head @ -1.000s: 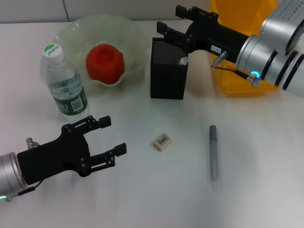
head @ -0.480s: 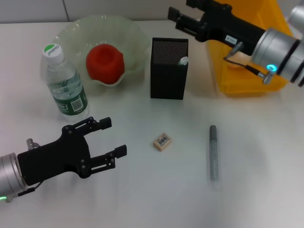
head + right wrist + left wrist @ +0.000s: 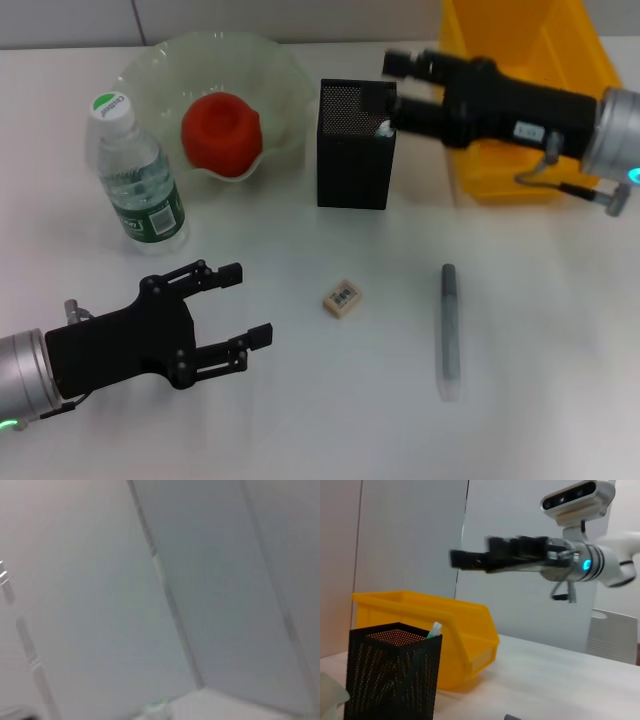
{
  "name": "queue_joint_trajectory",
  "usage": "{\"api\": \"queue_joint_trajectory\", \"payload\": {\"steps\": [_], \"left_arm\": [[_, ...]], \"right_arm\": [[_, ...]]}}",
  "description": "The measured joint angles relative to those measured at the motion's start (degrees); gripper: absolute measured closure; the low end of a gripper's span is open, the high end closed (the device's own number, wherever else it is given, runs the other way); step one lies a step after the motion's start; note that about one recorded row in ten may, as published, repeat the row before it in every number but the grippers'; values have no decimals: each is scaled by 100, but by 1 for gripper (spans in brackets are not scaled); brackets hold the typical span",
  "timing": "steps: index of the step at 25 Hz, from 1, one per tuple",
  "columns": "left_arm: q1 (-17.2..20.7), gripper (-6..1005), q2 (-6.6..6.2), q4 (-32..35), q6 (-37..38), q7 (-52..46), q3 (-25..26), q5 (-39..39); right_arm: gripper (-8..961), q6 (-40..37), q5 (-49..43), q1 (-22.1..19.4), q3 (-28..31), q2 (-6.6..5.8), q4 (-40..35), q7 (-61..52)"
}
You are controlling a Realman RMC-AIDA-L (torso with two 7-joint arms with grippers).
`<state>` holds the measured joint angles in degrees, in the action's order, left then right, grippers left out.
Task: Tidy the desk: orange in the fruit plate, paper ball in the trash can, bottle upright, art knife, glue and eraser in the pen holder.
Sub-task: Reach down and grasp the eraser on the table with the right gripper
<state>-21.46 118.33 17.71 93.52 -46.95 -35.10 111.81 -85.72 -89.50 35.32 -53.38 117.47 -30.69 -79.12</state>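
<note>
A round red-orange orange [image 3: 220,133] with a dimple on top sits inside the translucent pale-green fruit plate [image 3: 283,75] with a wavy, ruffled rim, at the far left of the white counter [image 3: 540,400]. Just beside the plate, nearer the robot's left, the small clear plastic bottle [image 3: 136,178] with a green label and white cap stands upright. The tall square black metal-mesh pen holder [image 3: 355,160] stands between the plate and the bright yellow rectangular plastic trash can [image 3: 500,40]; a white-tipped stick pokes out of its corner, as the left wrist view also shows. On the open counter in front of the holder lies the tiny beige eraser [image 3: 342,298] with a dark printed label facing up, and well apart to its right lies a slim grey art knife [image 3: 449,330], lengthwise toward the robot. The black right end effector [image 3: 390,85] hangs above the pen holder's far right corner, fingers spread and holding nothing. The black left end effector [image 3: 238,305] hovers low near the counter's front left, fingers wide apart and empty, near the eraser but not touching it.
</note>
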Motion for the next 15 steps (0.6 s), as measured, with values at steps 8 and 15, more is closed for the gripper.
{"api": "queue_joint_trajectory", "payload": {"steps": [8,15], "left_arm": [[15,208,-12,14,-22,12,-22,-2],[48,208,-16,13,-17,15,-23,-2]], "right_arm": [[261,-839,-1590,275,9,-171,-545,-481],[273,-805,-3232,948,-35,-65,-546,-834]]}}
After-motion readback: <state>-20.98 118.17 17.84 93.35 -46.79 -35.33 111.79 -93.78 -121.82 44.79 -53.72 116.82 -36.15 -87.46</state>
